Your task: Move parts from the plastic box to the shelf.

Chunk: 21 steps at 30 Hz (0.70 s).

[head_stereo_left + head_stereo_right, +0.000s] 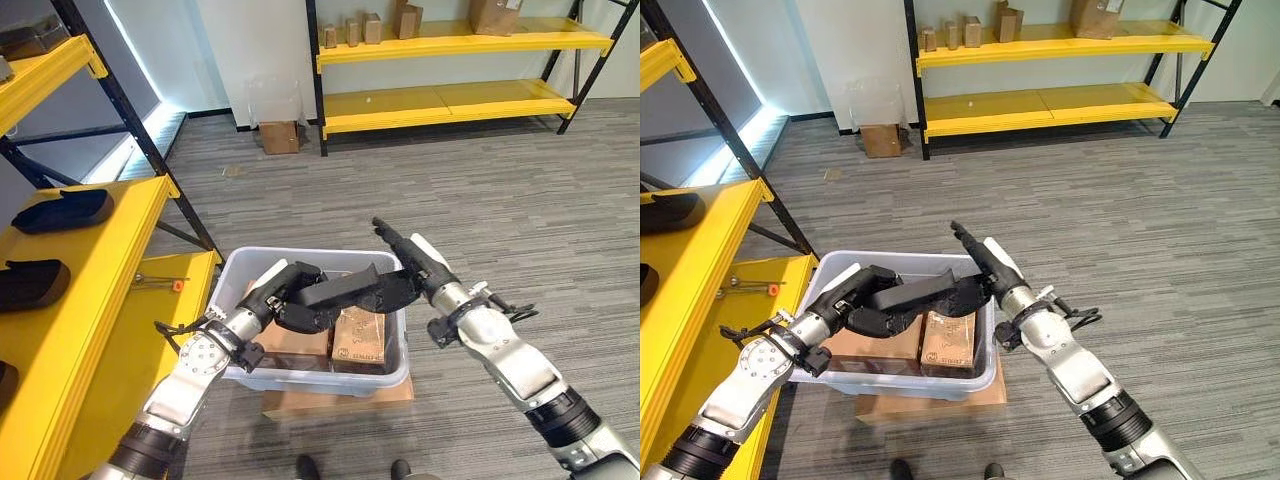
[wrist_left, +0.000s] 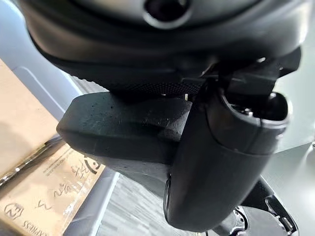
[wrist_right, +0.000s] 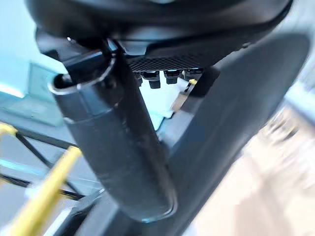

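A long black moulded part (image 1: 345, 290) hangs level above the white plastic box (image 1: 236, 264), held by my left hand alone. My left hand (image 1: 283, 287) is curled round its left end; the left wrist view shows the thumb (image 2: 221, 162) wrapped against the part (image 2: 123, 128). At the part's right end, my right hand (image 1: 425, 265) has its fingers (image 1: 393, 238) straight and pointing away over the part. The right wrist view has the thumb (image 3: 113, 147) lying alongside the part (image 3: 231, 123). Brown cardboard packages (image 1: 358, 335) lie in the box. The yellow shelf (image 1: 112, 262) stands at my left.
Three black parts (image 1: 62, 210) (image 1: 30, 283) lie on the left shelf's middle board, small tools (image 1: 160, 280) on its lower one. The box rests on flat cardboard (image 1: 340, 398). A far yellow rack (image 1: 450, 100) holds cardboard boxes; another box (image 1: 279, 136) stands on the carpet beside it.
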{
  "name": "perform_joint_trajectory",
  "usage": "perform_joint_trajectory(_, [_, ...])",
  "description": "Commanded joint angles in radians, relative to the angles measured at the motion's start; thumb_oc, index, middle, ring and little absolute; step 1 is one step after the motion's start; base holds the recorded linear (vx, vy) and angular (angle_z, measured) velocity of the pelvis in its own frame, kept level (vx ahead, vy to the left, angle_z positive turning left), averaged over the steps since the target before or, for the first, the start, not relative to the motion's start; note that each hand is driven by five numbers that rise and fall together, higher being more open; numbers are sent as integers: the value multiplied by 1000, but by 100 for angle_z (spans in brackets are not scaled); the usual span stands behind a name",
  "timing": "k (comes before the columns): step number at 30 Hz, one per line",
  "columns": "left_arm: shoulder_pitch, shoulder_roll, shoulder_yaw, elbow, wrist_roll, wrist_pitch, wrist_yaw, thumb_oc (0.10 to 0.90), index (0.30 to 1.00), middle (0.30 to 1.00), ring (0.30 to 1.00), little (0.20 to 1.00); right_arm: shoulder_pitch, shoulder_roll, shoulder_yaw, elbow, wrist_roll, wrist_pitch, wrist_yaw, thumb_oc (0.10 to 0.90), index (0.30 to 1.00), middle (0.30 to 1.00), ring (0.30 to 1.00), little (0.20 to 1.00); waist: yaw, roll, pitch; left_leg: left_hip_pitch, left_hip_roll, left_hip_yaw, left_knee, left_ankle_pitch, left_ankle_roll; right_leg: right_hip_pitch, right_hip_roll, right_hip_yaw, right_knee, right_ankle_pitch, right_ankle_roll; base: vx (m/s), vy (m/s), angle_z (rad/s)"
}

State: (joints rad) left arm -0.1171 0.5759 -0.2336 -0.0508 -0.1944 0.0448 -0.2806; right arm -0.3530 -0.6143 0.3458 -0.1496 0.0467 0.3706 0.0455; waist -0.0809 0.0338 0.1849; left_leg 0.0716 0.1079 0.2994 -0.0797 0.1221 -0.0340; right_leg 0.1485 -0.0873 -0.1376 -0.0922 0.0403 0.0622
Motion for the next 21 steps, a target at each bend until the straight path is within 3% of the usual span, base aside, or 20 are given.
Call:
perform_joint_trajectory(1, [-14, 5, -14, -60, -53, -103, -48, 400, 300, 300, 300, 300, -188, -92, -205, -41, -278, -56, 55, 900, 1000, 1000, 1000, 1000, 13, -22, -62, 77, 122, -7, -8, -68, -99, -15, -92, -87, 31, 10, 72, 0, 0, 0])
perform_joint_trajectory(5, [7, 21, 2, -63, -55, -120, -59, 400, 300, 300, 300, 300, -248, -243, -203, -140, -525, -168, 232, 900, 1000, 1000, 1000, 1000, 11, -35, -63, 72, 125, 0, -8, -67, -105, -18, -90, -87, 28, 12, 74, -16, -6, -4])
perform_joint_trajectory(7, [8, 24, 1, -61, -53, -123, -62, 400, 300, 300, 300, 300, -266, -271, -195, -174, -603, -215, 269, 900, 1000, 1000, 1000, 1000, 11, -37, -65, 71, 124, 1, -8, -67, -105, -19, -89, -87, 28, 12, 75, -18, -8, -11])
perform_joint_trajectory(10, [11, 28, 1, -71, -51, -121, -62, 400, 300, 300, 300, 300, -289, -323, -185, -230, -739, -345, 257, 900, 1000, 1000, 1000, 1000, 12, -40, -67, 70, 126, 3, -8, -66, -107, -20, -89, -88, 28, 13, 77, -12, -6, -7])
perform_joint_trajectory(13, [11, 32, 3, -82, -51, -113, -68, 400, 300, 300, 300, 300, -312, -348, -171, -258, -790, -406, 282, 900, 1000, 1000, 1000, 1000, 17, -41, -71, 66, 126, 2, -8, -65, -108, -20, -89, -91, 28, 11, 79, 0, 0, 0])
perform_joint_trajectory(18, [15, 38, 9, -90, -49, -117, -49, 400, 300, 300, 300, 300, -321, -395, -147, -304, -803, -381, 224, 900, 1000, 1000, 1000, 1000, 21, -42, -75, 64, 129, 1, -8, -60, -110, -18, -89, -95, 30, 9, 80, -1, -3, 3])
perform_joint_trajectory(20, [15, 39, 10, -88, -50, -119, -34, 400, 300, 300, 300, 300, -315, -400, -149, -299, -792, -318, 171, 900, 1000, 1000, 1000, 1000, 21, -41, -75, 64, 130, 1, -8, -59, -109, -19, -89, -95, 33, 8, 82, 0, -2, 2])
perform_joint_trajectory(21, [16, 41, 13, -91, -45, -119, -4, 400, 300, 300, 300, 300, -306, -399, -160, -283, -756, -223, 107, 900, 1000, 1000, 1000, 1000, 20, -40, -75, 64, 131, 0, -8, -58, -110, -18, -89, -97, 34, 8, 83, 0, 0, 0])
